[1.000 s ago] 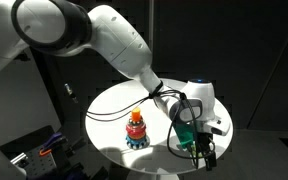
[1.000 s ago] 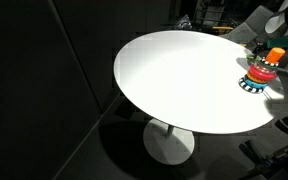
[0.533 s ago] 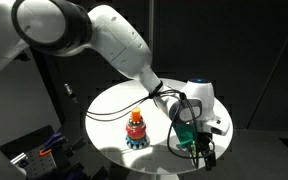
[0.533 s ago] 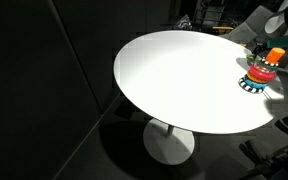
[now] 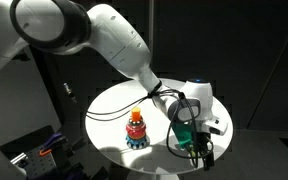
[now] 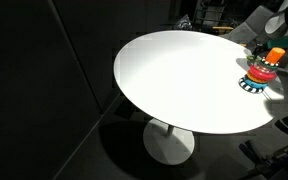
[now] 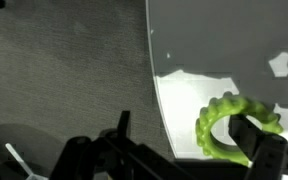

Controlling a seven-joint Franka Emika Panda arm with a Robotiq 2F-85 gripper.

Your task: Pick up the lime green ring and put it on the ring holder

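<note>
The gripper point(image 7: 184, 150) is low at the table point(image 7: 182, 100) edge, and its jaws look spread wide. One finger point(image 7: 252, 133) stands in the opening of the ring point(image 7: 212, 112), the second is well apart over the dark floor, so nothing is pinched. The ring lies flat on the white top, near the edge and just beside that finger. Its hole faces up. It is a round hoop with a bumpy rim, so it has no real long axis, and its flat side is parallel to the table. In an exterior view the gripper point(image 5: 201, 150) hangs over the near rim, and the holder point(image 5: 136, 129) stands upright further in, well apart, with red and orange rings on it. I judge the task as early: the ring is reached but not yet grasped, and lifting, carrying and threading over the knob remain
</note>
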